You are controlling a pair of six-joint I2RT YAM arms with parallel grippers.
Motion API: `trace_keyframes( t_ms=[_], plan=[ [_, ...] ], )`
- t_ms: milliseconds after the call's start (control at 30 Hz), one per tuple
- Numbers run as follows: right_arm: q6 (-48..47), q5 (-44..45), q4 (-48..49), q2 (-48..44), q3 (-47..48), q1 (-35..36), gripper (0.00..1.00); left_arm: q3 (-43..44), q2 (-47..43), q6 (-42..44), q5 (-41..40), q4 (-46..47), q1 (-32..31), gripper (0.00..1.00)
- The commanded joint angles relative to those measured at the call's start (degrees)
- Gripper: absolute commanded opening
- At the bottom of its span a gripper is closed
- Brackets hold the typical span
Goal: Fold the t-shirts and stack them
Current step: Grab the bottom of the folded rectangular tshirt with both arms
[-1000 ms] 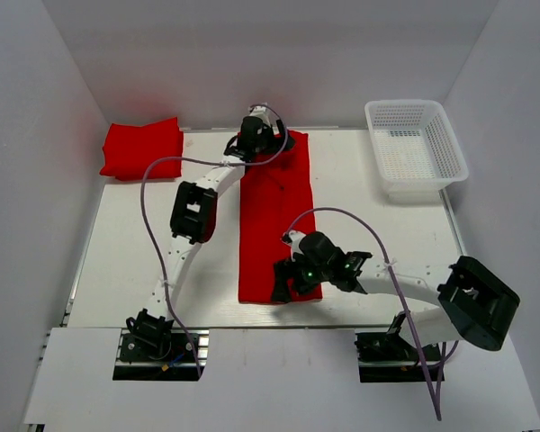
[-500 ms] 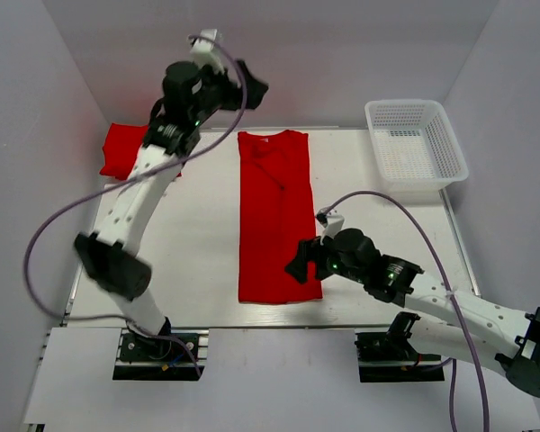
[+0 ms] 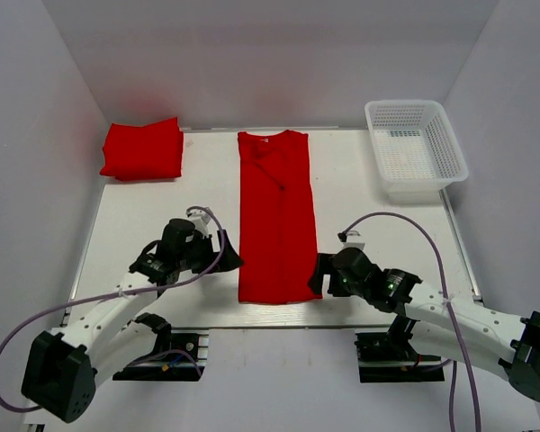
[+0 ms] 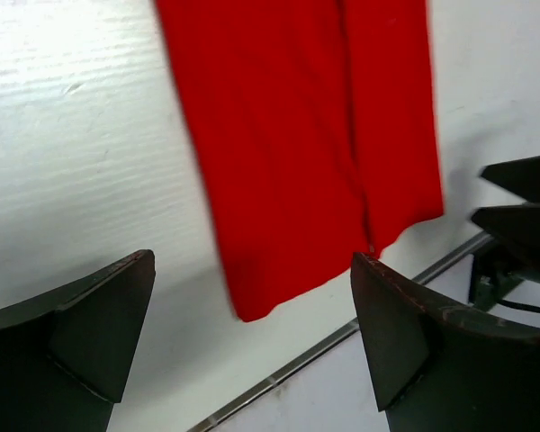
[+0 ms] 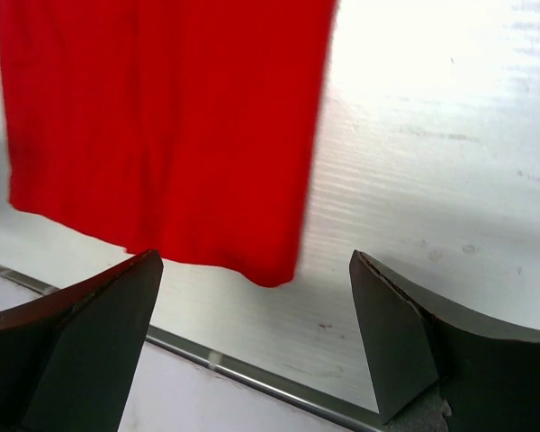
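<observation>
At ten o'clock: folded t-shirt [image 3: 142, 150], done.
Centre: long t-shirt [image 3: 276, 216], half-folded, unstacked.
Grippers: left gripper [image 3: 231, 261], right gripper [image 3: 316, 274], both apart, empty.

Long t-shirt [image 4: 315, 162] cropped by top edge in both wrist views, edges blurred; layer count of far-left folded pile [image 3: 142, 149] cannot be told.

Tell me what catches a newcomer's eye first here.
A bright red t-shirt, folded into a long strip, lies down the middle of the white table. The left gripper and right gripper, both open, flank its near end. Another folded t-shirt sits far left, a white basket far right.
</observation>
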Motion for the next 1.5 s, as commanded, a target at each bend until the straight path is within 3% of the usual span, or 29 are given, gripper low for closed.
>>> trace_keyframes(
  t_ms=[0,333,467,667,733,867,967,1000,1033,1100,1167,1267,1467],
  plan=[
    [4.2,0.1,-0.5,-0.6,-2.2,0.1,0.90,0.8,-4.7,-1.2,0.6,-1.7,-0.9,1.00],
    [6.1,1.2,3.9,3.3,-4.2,-0.1,0.90,-8.7,1.1,-5.0,1.6,3.0,-8.7,1.00],
    [6.5,-0.1,5.8,6.3,-4.4,-0.2,0.90,-9.2,1.1,-7.6,-4.3,1.8,-14.4,1.00],
    [6.7,-2.9,8.3,9.5,-4.7,-0.1,0.88,-7.4,7.9,-10.1,-8.4,1.9,-20.6,0.86],
    [7.1,-3.4,9.2,10.1,-5.2,-0.1,0.84,-6.2,10.6,-10.6,-11.0,0.4,-23.4,0.75],
    [8.4,-5.6,10.7,10.2,-6.4,-0.1,0.69,-5.6,14.9,-11.9,-13.7,0.4,-26.4,0.54],
    [8.6,-6.7,10.6,9.7,-6.9,-0.1,0.50,-5.6,15.5,-13.4,-14.2,-0.1,-27.6,0.46],
    [8.7,-6.8,10.7,9.3,-7.3,0.0,0.38,-5.6,15.5,-14.2,-14.9,-0.1,-27.6,0.43],
    [8.7,-7.0,10.8,9.0,-7.5,-0.1,0.33,-5.6,15.5,-15.0,-15.5,-0.1,-28.1,0.36],
    [8.7,-7.0,10.9,8.0,-8.0,-0.2,0.23,-5.6,14.3,-15.6,-16.3,-1.8,-28.1,0.32],
    [8.3,-6.9,10.7,6.7,-8.1,0.0,0.03,-5.6,12.7,-15.6,-16.9,-1.8,-28.6,0.23],
    [7.9,-6.2,10.2,4.9,-8.3,0.1,0.00,-4.8,11.6,-16.2,-17.4,-1.8,-28.6,0.02],
    [5.7,-5.9,10.1,3.0,-7.0,0.1,0.00,-0.2,10.5,-14.0,-19.4,-2.9,-29.2,0.00]
  ],
)
